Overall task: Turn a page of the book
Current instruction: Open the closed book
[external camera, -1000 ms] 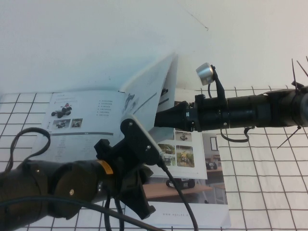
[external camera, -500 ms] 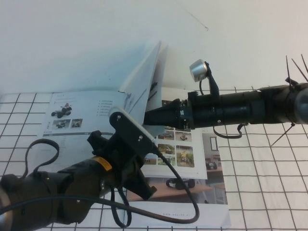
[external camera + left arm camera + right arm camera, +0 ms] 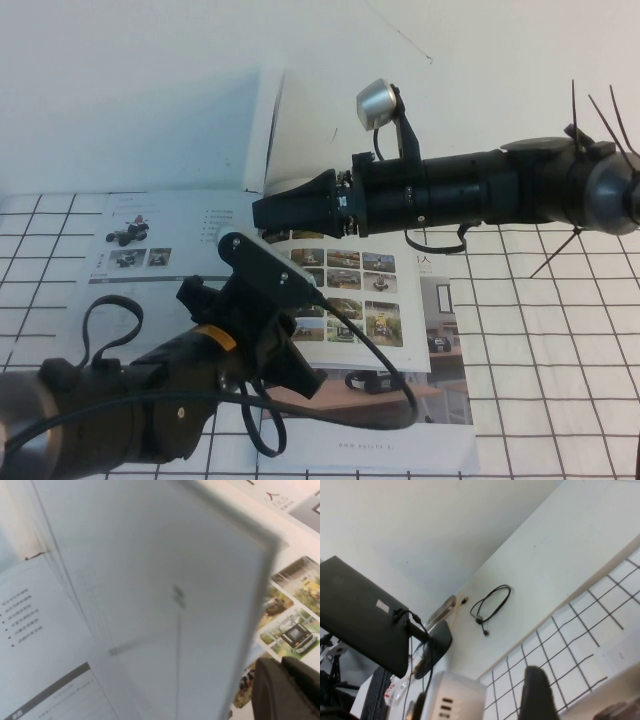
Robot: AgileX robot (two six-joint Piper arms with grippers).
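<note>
Book (image 3: 170,260): open flat on gridded worktop (image 3: 540,350).
Page (image 3: 285,130): upright above spine.
Right pincer (image 3: 262,212): fingers apart, against page's right face.
Left pincer (image 3: 290,375): near, low; state cannot tell.
Technique: sweep leftward, high and rising, past vertical.

The book (image 3: 190,250) lies open and flat on the gridded table (image 3: 560,350), near its far edge. The page (image 3: 275,130), thin, white and glossy, stands upright from the spine.
</note>
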